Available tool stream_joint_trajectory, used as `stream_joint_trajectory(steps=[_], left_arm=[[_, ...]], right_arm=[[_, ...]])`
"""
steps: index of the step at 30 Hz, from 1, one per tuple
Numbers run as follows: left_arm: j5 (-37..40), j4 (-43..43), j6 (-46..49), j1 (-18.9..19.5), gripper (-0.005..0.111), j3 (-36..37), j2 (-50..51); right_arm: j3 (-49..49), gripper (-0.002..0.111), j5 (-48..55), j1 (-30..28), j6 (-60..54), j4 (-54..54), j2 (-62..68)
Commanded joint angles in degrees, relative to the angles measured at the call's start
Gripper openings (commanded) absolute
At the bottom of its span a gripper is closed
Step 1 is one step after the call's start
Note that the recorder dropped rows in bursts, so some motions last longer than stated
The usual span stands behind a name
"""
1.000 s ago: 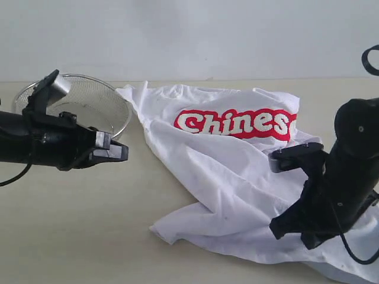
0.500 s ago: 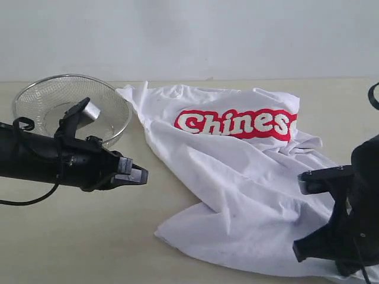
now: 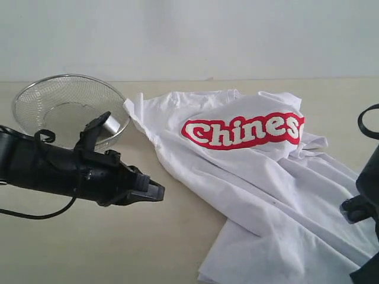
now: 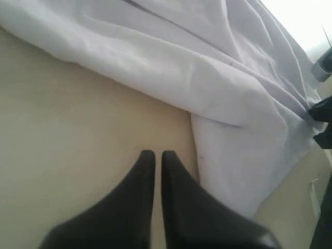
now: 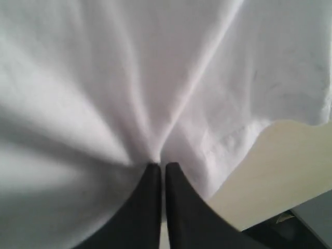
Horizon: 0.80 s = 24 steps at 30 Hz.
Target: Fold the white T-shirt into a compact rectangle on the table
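Note:
The white T-shirt (image 3: 266, 177) lies crumpled and slanted across the table (image 3: 89, 248), its red lettering (image 3: 243, 131) facing up at the back. My left gripper (image 3: 157, 190) is shut and empty. It hovers low over bare table (image 4: 62, 114), just left of the shirt's near edge (image 4: 233, 171). My right gripper (image 5: 160, 165) is shut on a pinch of the shirt's cloth (image 5: 104, 78), and folds radiate from its tips. In the exterior view only part of the right arm (image 3: 364, 207) shows, at the bottom right corner over the shirt.
A round silver wire-mesh basket (image 3: 65, 100) stands at the back left, behind my left arm (image 3: 53, 171). A pale wall runs along the table's far edge. Near the right gripper the table's edge (image 5: 290, 207) shows beside the shirt's hem.
The right arm has drawn toward the near right corner, dragging the shirt's lower part and stretching it out. The left arm has moved right and nearer, toward the shirt's edge.

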Motion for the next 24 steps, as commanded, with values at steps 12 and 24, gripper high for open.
stream_joint_trajectory(steps=[12, 24], left_arm=[[-2.83, -1.74, -0.08, -5.58, 0.004, -1.76, 0.65], [0.32, 8.26, -16.68, -5.58, 0.004, -12.15, 10.21]], right_arm=[[-9.38, 0.0, -12.03, -0.15, -16.28, 14.97, -10.81], [-9.49, 0.0, -18.82, -0.15, -17.54, 14.97, -3.35]])
